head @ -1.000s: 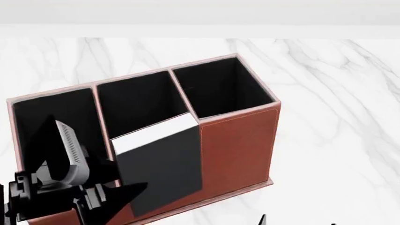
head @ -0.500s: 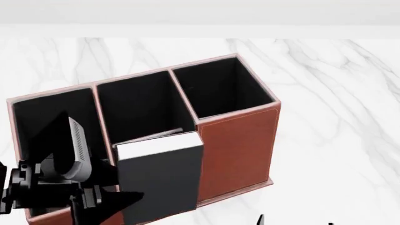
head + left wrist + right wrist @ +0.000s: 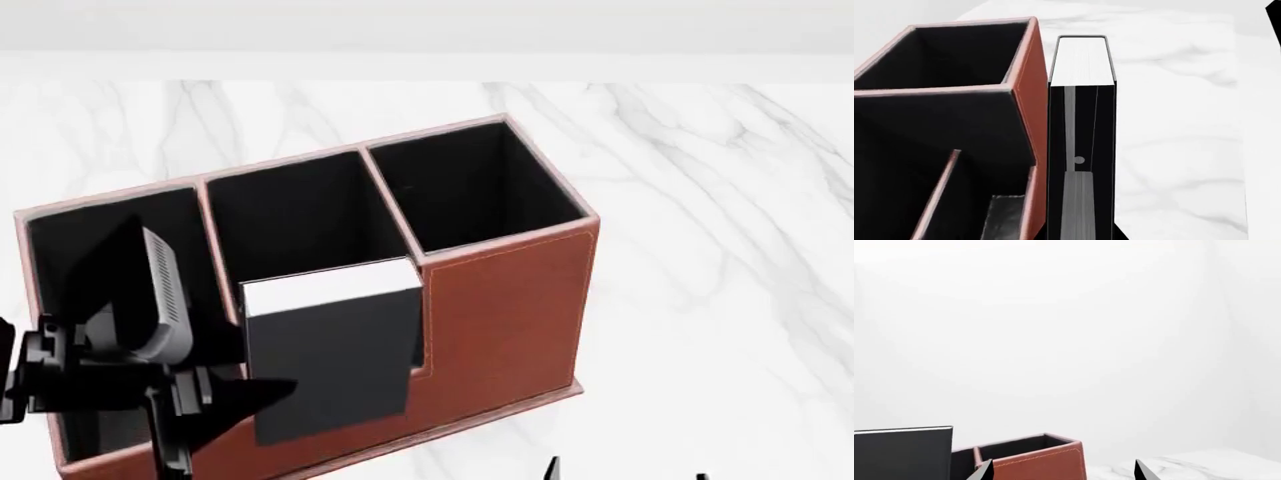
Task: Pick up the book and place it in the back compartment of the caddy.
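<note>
Book (image 3: 331,345) stands upright in your left gripper (image 3: 1079,200), fingers clenched on its black covers, page edge up and held above the caddy's (image 3: 514,290) stepped front, near the marble table's (image 3: 721,200) front edge, presumably to clear the rims before reaching the back compartment. Your right gripper (image 3: 1062,471) shows only two spread, empty fingertips, and the book hides only part of the caddy's compartments.

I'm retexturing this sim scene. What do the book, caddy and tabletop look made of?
Book: matte black cover, probably card or cloth; white paper page edges. Caddy: reddish-brown leather-look shell with pale edges, matte black lining. Tabletop: white marble look, grey veining.
</note>
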Available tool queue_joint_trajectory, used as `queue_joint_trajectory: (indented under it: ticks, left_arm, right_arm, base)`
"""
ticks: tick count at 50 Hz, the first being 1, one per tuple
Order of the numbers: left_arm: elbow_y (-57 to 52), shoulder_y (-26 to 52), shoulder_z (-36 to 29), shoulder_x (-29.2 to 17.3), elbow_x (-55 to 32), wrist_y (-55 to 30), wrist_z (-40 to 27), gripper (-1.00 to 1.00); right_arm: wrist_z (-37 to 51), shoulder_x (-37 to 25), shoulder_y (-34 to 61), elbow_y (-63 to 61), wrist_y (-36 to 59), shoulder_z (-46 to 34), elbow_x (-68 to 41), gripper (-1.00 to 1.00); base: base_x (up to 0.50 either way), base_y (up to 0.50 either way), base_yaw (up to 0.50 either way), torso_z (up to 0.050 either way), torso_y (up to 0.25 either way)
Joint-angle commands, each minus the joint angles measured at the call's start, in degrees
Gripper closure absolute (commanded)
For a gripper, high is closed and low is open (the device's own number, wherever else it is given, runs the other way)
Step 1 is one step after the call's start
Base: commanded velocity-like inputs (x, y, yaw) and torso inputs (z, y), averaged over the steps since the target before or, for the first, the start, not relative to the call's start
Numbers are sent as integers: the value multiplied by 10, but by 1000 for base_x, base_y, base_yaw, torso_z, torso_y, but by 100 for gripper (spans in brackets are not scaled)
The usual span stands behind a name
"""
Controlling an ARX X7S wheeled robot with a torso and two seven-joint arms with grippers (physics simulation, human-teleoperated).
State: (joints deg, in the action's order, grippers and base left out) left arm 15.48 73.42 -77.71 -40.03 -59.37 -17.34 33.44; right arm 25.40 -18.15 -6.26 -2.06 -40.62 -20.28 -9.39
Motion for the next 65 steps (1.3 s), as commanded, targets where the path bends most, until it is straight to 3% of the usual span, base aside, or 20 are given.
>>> queue_joint_trajectory:
  ticks: [1, 35, 65]
  left_arm:
    - [21, -2, 32, 6, -7, 35, 5, 100]
    - [250, -42, 69, 90, -6, 157, 137, 100]
    - [439, -12, 68, 186, 27, 202, 199, 100]
  right_arm:
    - [0, 0, 2, 4, -1, -2, 0, -100]
    - [1, 1, 10, 17, 0, -9, 0, -100]
    - [4, 0, 15, 21, 2, -12, 0, -100]
  base:
    - [0, 0, 0, 0, 0]
    - [0, 0, 0, 0, 1]
    - [0, 0, 0, 0, 1]
